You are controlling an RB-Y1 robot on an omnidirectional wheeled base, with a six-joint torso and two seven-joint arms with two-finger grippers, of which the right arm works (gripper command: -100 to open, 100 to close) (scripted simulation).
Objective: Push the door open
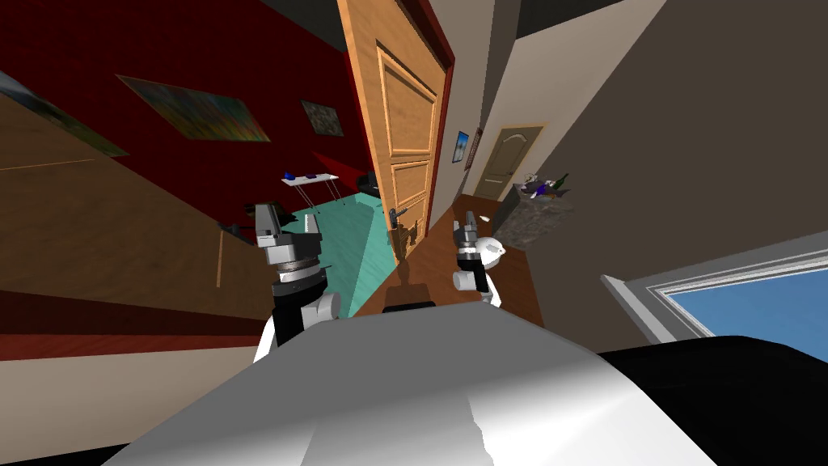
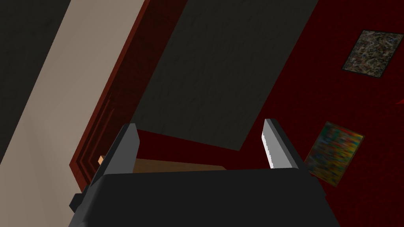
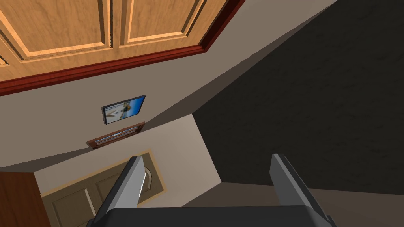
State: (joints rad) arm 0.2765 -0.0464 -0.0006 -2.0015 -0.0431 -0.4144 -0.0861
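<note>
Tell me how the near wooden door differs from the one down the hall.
The near door is bright orange; the far door is dull tan. The near door stands ajar; the far door looks shut. The near door's panels are rectangular; the far door's upper panel is arched. Both are panelled.

We count 2 doors: the panelled door (image 1: pixel 408 137) and a tan door (image 1: pixel 503 162). 2 grippers: left gripper (image 1: pixel 268 212), right gripper (image 1: pixel 466 218). 1 white table (image 1: pixel 310 178).

The left gripper (image 2: pixel 200 128) and right gripper (image 3: pixel 206 157) both point forward and upward, each with its fingers wide apart.
</note>
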